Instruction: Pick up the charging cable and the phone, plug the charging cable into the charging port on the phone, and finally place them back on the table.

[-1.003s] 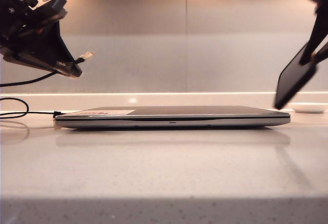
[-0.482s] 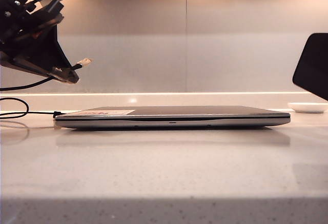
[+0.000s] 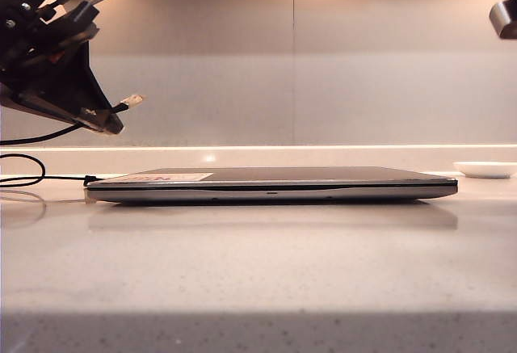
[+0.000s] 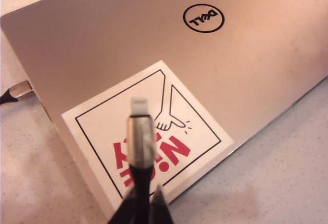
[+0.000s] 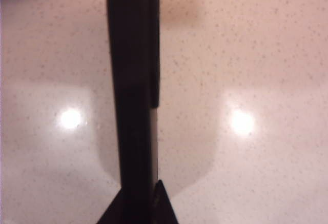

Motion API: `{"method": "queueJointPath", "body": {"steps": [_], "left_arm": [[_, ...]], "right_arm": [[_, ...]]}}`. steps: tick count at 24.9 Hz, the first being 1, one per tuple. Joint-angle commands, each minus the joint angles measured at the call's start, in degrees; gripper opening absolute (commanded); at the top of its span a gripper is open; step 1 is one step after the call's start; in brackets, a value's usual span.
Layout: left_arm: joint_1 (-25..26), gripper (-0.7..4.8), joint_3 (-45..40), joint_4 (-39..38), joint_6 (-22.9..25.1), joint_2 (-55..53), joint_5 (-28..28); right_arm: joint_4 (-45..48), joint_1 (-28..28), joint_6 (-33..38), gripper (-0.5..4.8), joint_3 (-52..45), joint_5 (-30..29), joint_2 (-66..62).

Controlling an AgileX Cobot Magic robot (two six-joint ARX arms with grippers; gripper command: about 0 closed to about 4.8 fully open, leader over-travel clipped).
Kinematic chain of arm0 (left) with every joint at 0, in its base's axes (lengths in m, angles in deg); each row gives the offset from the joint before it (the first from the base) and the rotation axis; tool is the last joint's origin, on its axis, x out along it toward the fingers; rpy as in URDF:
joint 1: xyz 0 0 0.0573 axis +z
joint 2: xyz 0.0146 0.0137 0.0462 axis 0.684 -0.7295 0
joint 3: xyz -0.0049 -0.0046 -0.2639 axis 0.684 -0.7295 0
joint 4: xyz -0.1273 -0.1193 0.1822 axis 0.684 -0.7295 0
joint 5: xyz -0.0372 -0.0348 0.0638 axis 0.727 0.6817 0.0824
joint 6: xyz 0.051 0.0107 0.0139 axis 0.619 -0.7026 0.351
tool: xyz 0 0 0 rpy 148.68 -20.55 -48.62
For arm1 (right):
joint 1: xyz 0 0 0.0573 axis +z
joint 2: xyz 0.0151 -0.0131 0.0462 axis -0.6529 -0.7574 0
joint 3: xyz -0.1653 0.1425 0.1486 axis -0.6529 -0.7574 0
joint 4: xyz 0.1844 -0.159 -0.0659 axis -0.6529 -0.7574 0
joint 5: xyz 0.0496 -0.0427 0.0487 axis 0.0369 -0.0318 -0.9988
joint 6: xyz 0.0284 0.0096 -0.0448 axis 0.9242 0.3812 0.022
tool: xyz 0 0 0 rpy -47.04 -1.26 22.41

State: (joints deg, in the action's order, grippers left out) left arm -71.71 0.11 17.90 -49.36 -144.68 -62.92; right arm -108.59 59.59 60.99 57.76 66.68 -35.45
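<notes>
My left gripper (image 3: 101,115) hangs at the upper left above the table (image 3: 258,264), shut on the charging cable (image 3: 121,104). Its silver-white connector tip (image 3: 134,98) sticks out to the right. In the left wrist view the connector (image 4: 140,137) stands out past the shut fingertips of the left gripper (image 4: 142,204), over the laptop's sticker. My right gripper (image 5: 137,203) is shut on the phone (image 5: 130,80), seen edge-on as a black slab above the table (image 5: 246,55). In the exterior view only a bit of the right arm (image 3: 505,15) shows at the top right edge; the phone is out of that view.
A closed silver-grey laptop (image 3: 271,183) lies flat across the middle of the table, with a Dell logo (image 4: 203,18) and a red-and-white sticker (image 4: 189,126) on its lid. Another black cable (image 3: 32,177) is plugged into its left side. A white dish (image 3: 485,169) sits at the back right.
The right arm has swung the phone off to the right, out of the exterior view. The left gripper with the cable has stayed nearly still.
</notes>
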Motion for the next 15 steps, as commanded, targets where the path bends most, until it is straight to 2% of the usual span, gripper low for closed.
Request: {"method": "queueJointPath", "body": {"steps": [1,6,10,13,15], "left_arm": [[0.0,-0.07,0.35,0.39,0.17,0.09,0.22],[0.0,-0.07,0.35,0.39,0.17,0.09,0.24],[0.0,-0.07,0.35,0.42,0.17,0.09,0.24],[0.0,-0.07,0.35,0.42,0.17,0.09,0.24],[0.0,-0.07,0.35,0.42,0.17,0.09,0.22]], "right_arm": [[1.25,0.11,-0.11,-0.06,0.48,-0.04,-1.01],[2.14,0.11,-0.11,-0.02,0.46,-0.04,-2.12],[2.16,0.11,-0.2,0.68,0.42,-0.26,-3.34],[2.19,0.11,-0.24,0.7,0.42,-0.24,-3.98],[2.19,0.11,-0.24,1.0,0.42,-0.24,-4.42]]}}
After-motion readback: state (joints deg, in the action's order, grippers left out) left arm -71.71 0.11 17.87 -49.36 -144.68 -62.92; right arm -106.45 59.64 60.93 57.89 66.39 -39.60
